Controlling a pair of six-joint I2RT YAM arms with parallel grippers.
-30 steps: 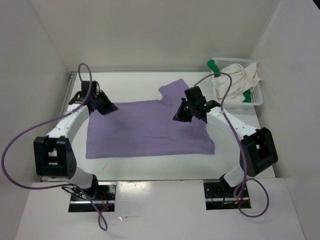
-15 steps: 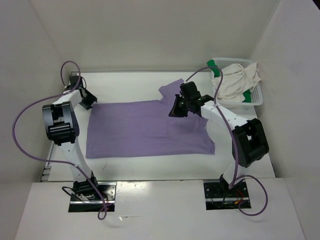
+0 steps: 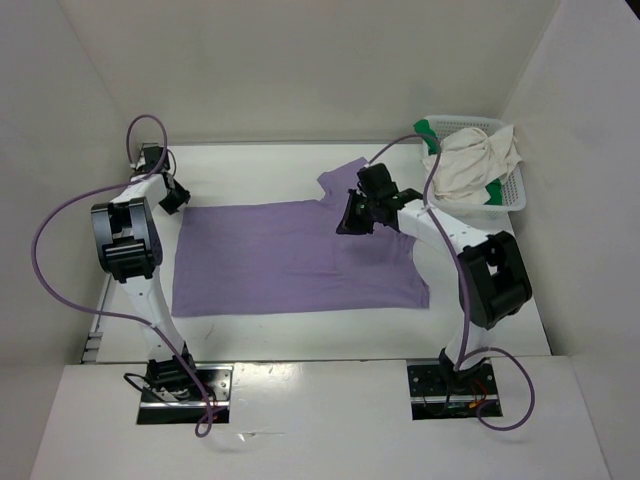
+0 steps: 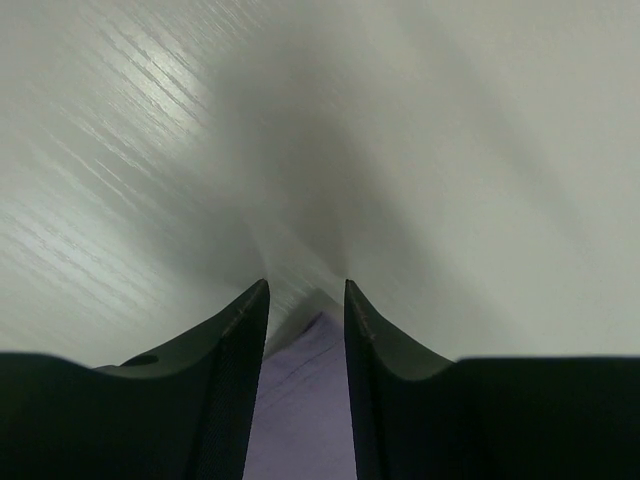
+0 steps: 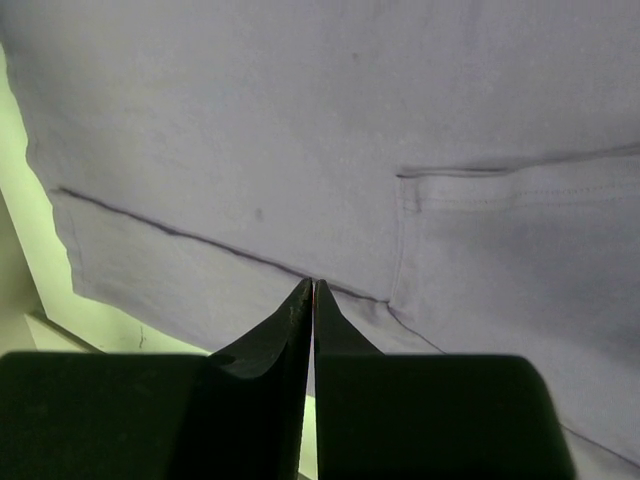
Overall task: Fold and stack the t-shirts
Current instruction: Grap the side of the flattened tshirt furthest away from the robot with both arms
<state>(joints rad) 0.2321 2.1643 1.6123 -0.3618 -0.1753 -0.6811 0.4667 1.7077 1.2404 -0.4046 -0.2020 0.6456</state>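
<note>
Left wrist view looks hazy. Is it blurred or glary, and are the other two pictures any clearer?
Left wrist view: the table is soft and streaky, glare upper left, a broad shadow in the middle. Right wrist view: the lavender t-shirt is sharp, seams crisp, table beside it tinted green. Top external view: evenly lit, in focus, only faint shadows.

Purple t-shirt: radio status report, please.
Left hand open at far-left corner of purple t-shirt. Right hand shut over its body. Shirt spread flat. Other shirts in basket.
</note>
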